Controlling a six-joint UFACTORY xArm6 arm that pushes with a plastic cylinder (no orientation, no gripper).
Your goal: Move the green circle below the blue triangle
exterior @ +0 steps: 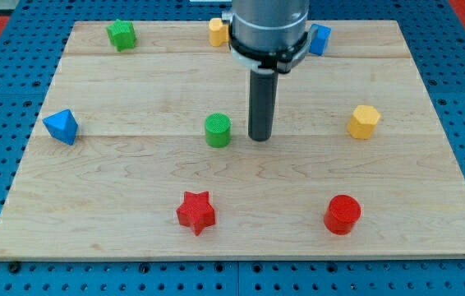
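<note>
The green circle (218, 130) is a short green cylinder near the middle of the wooden board (134, 189). The blue triangle (61, 127) lies at the view's left edge of the board, about level with the green circle. My tip (260, 138) rests on the board just to the right of the green circle, with a small gap between them. The rod rises from the tip to the arm's dark collar at the view's top.
A green star-like block (122, 34) sits top left. A yellow block (218, 31) and a blue block (319, 39) flank the arm at the top. A yellow hexagon (364, 122) lies right, a red star (196, 212) and a red cylinder (342, 215) at the bottom.
</note>
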